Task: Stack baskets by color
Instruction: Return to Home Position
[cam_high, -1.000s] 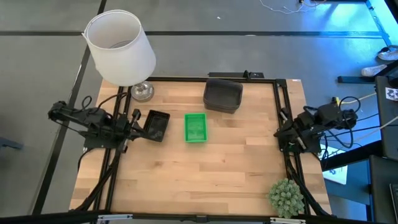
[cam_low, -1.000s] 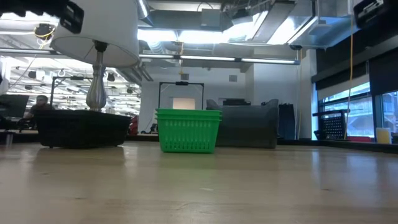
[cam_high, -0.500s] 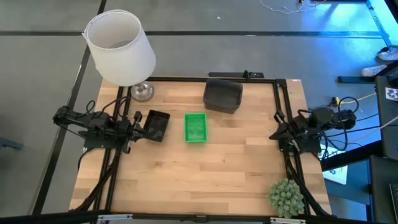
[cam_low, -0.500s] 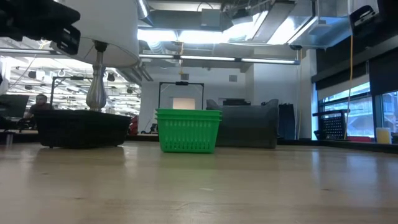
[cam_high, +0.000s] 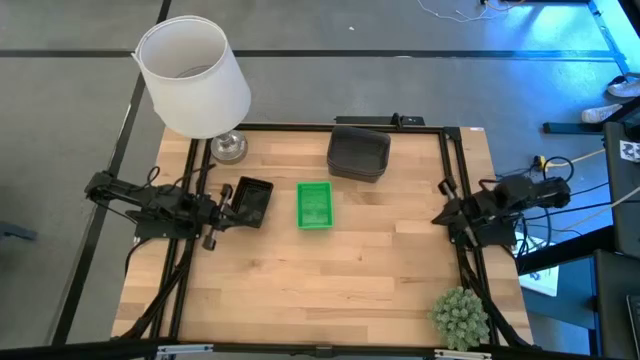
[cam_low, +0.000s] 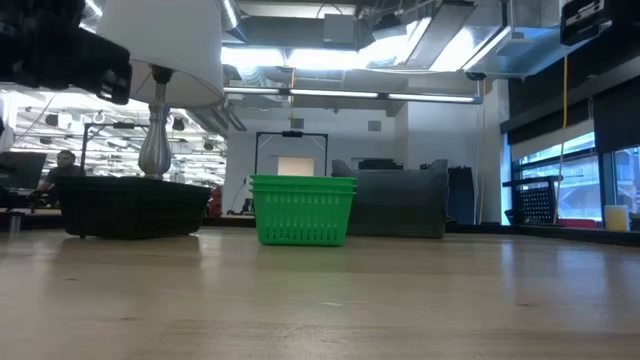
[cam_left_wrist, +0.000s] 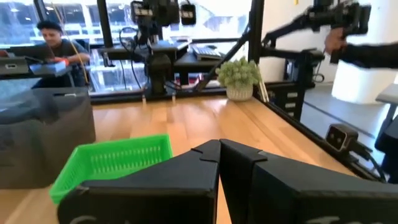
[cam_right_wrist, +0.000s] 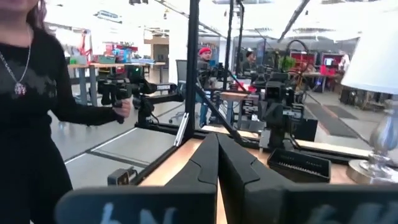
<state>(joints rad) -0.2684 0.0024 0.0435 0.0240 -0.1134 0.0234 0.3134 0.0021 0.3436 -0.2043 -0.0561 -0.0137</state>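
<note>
- We see the left gripper (cam_left_wrist: 219, 150) at the left edge of the table (cam_high: 330, 285), just beside the black basket (cam_high: 251, 201). Its two dark fingers are pressed together with nothing between them.
- We find the right gripper (cam_right_wrist: 217, 148) at the table's right edge, well apart from all the baskets. Its fingers are likewise closed on nothing.
- The green basket (cam_high: 314, 205) stands upright near the middle of the table, between the black basket on its left and open wood on its right. In the low view we see its rim as several layered edges, one nested in another.
- The grey-brown basket (cam_high: 358, 153) sits at the far edge, behind the green one and apart from it.
- The black basket lies near the foot of the lamp (cam_high: 192, 75), whose white shade overhangs the far left corner.
- A round plant ball (cam_high: 460, 317) rests at the near right corner.
- In the right wrist view we see a person in a black top (cam_right_wrist: 37, 99) standing beyond the table. In the left wrist view another person (cam_left_wrist: 53, 43) sits at a desk.
</note>
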